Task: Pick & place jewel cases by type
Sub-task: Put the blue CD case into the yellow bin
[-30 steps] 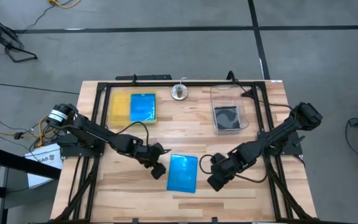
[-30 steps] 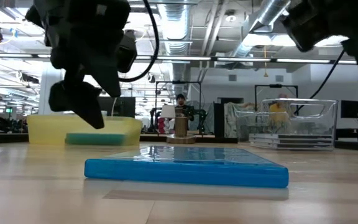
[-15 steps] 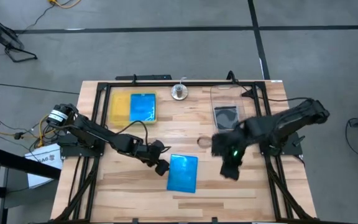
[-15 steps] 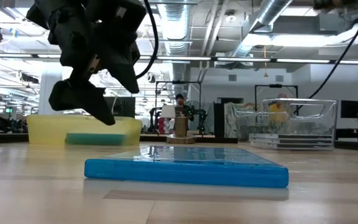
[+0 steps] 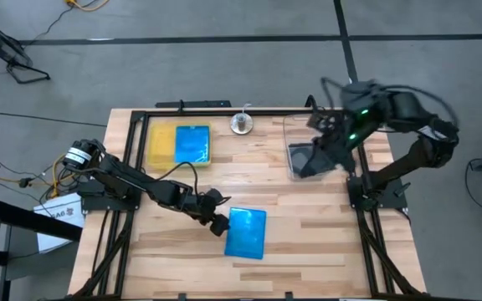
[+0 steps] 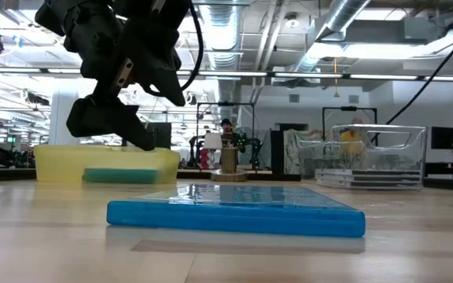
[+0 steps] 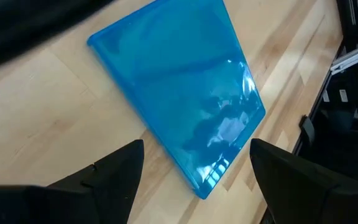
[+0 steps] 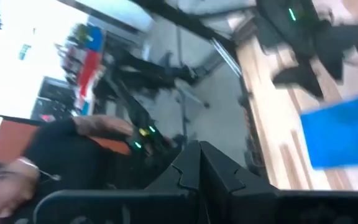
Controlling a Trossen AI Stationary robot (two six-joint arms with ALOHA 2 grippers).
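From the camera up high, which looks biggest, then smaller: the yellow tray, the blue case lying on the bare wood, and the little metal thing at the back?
1. yellow tray
2. blue case, a bit smaller
3. metal thing, smallest by far

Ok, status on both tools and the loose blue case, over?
Left tool open, low beside blue jewel case, not gripping. Right tool shut, empty, up over the clear tub. Case flat on the table, nothing blocking.

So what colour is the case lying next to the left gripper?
Translucent bright blue jewel case, clearest in the left wrist view, just ahead of the left gripper.
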